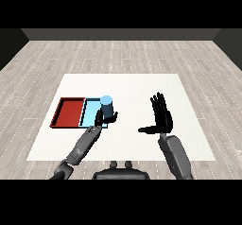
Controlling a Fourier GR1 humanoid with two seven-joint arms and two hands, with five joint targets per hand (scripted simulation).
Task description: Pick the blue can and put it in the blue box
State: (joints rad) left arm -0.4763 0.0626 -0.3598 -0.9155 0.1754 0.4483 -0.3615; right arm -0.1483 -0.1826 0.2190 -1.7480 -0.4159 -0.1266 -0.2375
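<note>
Blue can sits upright in the curled left hand, over the light blue tray's right edge. Lower it squarely inside before uncurling. Right hand spread, well right of that tray.

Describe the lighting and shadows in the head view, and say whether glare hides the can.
Head view: light is even and flat, with no glare anywhere; the blue can shows plainly over the light blue tray, the left hand curled round it; no distinct cast shadows show on the white table.
</note>
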